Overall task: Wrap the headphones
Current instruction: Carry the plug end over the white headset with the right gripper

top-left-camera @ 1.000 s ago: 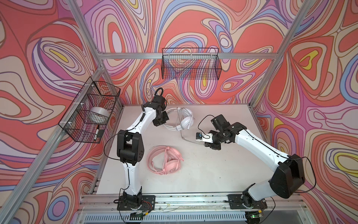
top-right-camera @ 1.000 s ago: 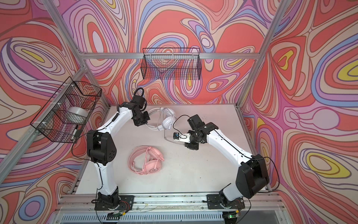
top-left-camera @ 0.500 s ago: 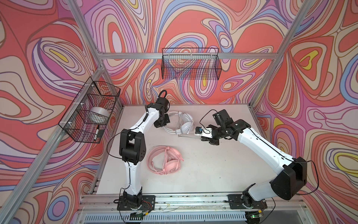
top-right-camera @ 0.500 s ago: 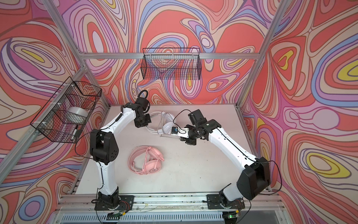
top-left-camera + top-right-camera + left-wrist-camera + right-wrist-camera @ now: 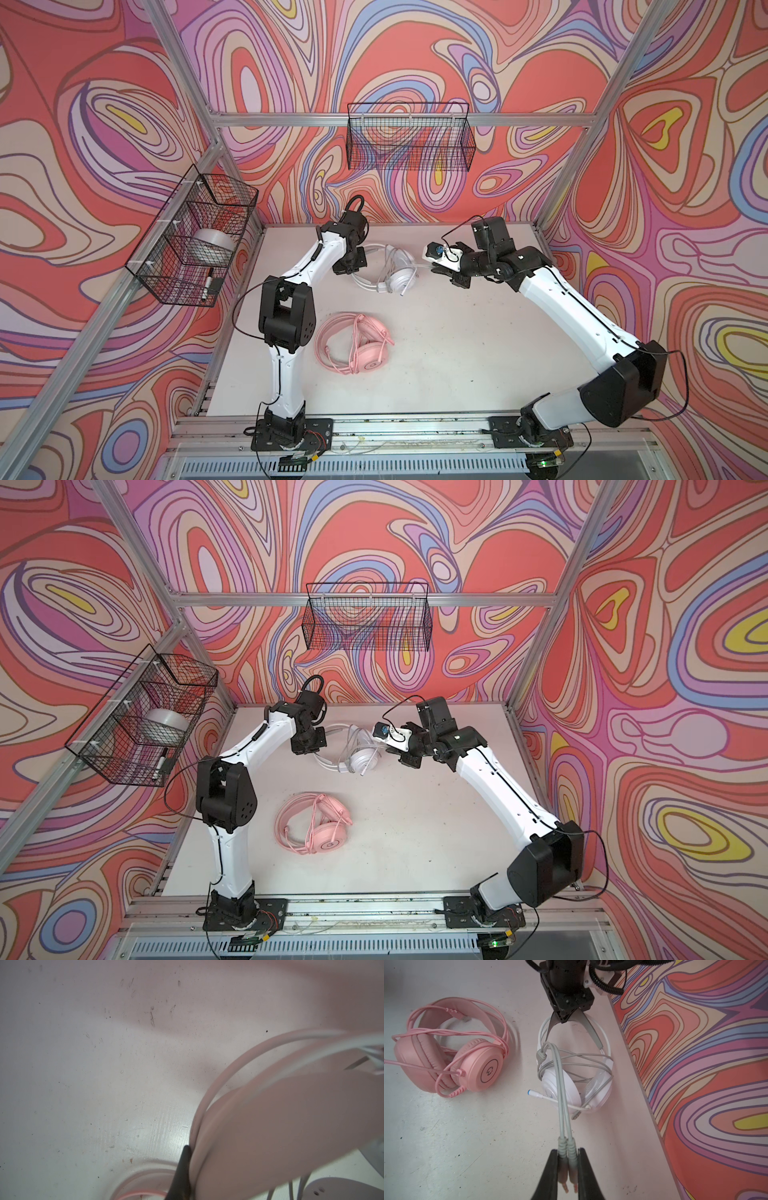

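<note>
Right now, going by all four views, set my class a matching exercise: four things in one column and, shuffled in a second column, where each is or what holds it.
Column A
1. pink headphones
2. white headphones
3. cable plugs
4. white roll

Column B
a. inside the side wire basket
b. pinched in the right gripper
c. lying free on the table, cable wound round
d. headband held by the left gripper

Pairs: 1-c, 2-d, 3-b, 4-a

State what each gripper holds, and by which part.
Right gripper: the white headset's two cable plugs. Left gripper: that headset's headband.
</note>
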### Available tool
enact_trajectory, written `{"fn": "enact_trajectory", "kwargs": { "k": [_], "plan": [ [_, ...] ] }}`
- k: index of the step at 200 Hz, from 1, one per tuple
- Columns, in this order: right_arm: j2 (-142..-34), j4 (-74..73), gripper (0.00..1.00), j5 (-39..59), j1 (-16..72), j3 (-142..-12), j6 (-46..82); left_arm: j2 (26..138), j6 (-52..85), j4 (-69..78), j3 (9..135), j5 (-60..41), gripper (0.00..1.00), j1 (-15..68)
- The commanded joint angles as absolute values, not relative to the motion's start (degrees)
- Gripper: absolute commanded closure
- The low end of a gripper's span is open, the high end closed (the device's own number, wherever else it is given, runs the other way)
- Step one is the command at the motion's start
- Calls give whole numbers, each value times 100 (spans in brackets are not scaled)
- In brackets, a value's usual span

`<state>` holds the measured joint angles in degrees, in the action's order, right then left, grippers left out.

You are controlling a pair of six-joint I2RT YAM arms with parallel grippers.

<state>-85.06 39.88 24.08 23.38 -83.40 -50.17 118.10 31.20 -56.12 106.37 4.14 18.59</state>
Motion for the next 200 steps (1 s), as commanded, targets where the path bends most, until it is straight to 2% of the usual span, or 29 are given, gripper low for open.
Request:
{"fn": "enact_trajectory", "kwargs": {
  "k": [1, 87, 131, 164, 189, 200],
  "plan": [
    [-8714, 3590, 100, 2448, 2252, -8621, -4588, 11802, 2987, -5577, 10797, 284, 100, 1959],
    [-9614, 3504, 100, 2302, 1912, -9436, -3505, 11707, 2646, -5553, 10857, 35, 100, 2165],
    [-9746, 3507, 100, 2075, 1827, -9400, -3093, 11759, 2628, -5562, 10881, -77, 100, 2165],
    [-9558, 3354, 100, 2371, 1489, -9091, -2574, 11786, 2586, -5572, 10905, -167, 100, 2162],
    [-9174, 3171, 83, 2483, 1468, -8353, -3012, 11825, 2514, -5625, 10964, -215, 100, 2169],
    [-9000, 2998, 72, 2417, 1472, -7933, -3278, 11846, 2483, -5645, 11002, -257, 100, 2158]
  ]
}}
